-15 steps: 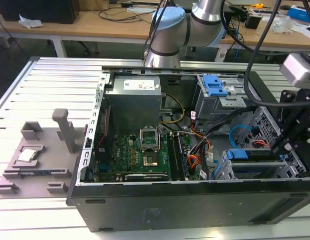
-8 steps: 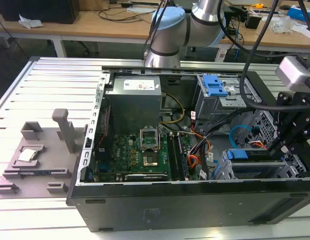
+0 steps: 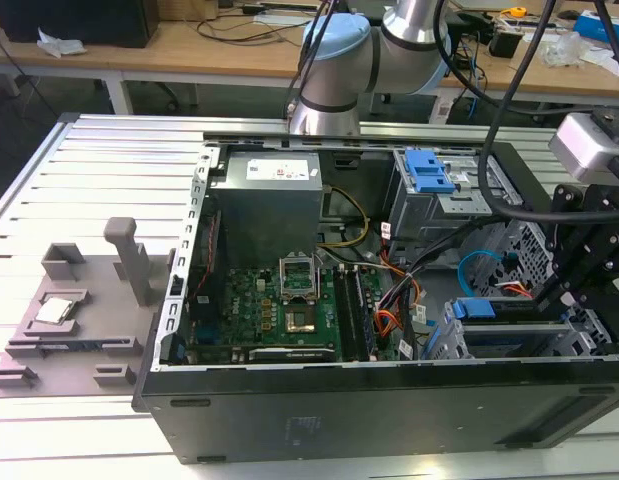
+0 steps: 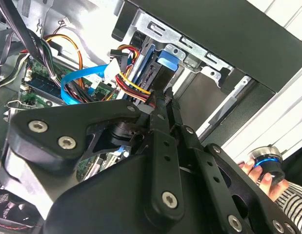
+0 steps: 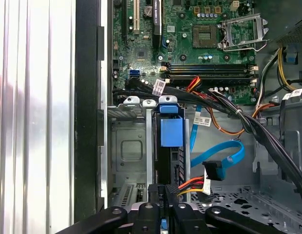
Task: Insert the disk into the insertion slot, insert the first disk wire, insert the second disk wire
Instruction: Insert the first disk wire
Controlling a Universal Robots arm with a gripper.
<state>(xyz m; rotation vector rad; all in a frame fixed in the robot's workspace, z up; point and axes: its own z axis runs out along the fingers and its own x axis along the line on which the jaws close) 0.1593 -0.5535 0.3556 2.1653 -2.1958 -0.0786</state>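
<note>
With the silver hard drive in its bright blue plastic carrier (image 5: 170, 146) seated in the silver perforated drive cage (image 5: 125, 146) at a corner of the black computer case (image 3: 289, 425), the black gripper (image 5: 164, 195) pinches a red-yellow-black wire plug (image 5: 176, 187) between its fingers (image 5: 180, 212), and we fear a skewed push bending its pins.

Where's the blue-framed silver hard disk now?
The disk sits in the silver perforated drive cage at the exterior view's right, beside a blue flat cable, gripper at its connector end.
</note>
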